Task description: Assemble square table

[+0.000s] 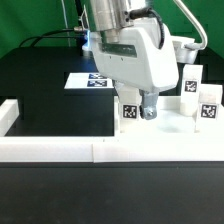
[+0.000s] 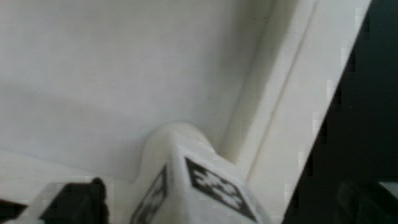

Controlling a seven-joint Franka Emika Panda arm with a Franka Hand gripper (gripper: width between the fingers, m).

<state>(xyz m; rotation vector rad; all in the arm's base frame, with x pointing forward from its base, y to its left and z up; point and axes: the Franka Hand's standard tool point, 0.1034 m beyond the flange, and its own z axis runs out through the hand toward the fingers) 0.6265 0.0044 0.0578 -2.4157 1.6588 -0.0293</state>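
The square tabletop is a white slab lying inside the border wall at the exterior view's right; in the wrist view its pale surface fills most of the picture. A white tagged leg stands upright on it, and it also shows in the wrist view. My gripper is lowered over this leg. In the wrist view my gripper straddles the leg with dark fingers on either side and a gap showing, so it is open. Two more tagged legs stand further right.
The long low white border wall runs along the front and turns up at the exterior view's left. The marker board lies flat behind the arm. Black table surface spreads to the left.
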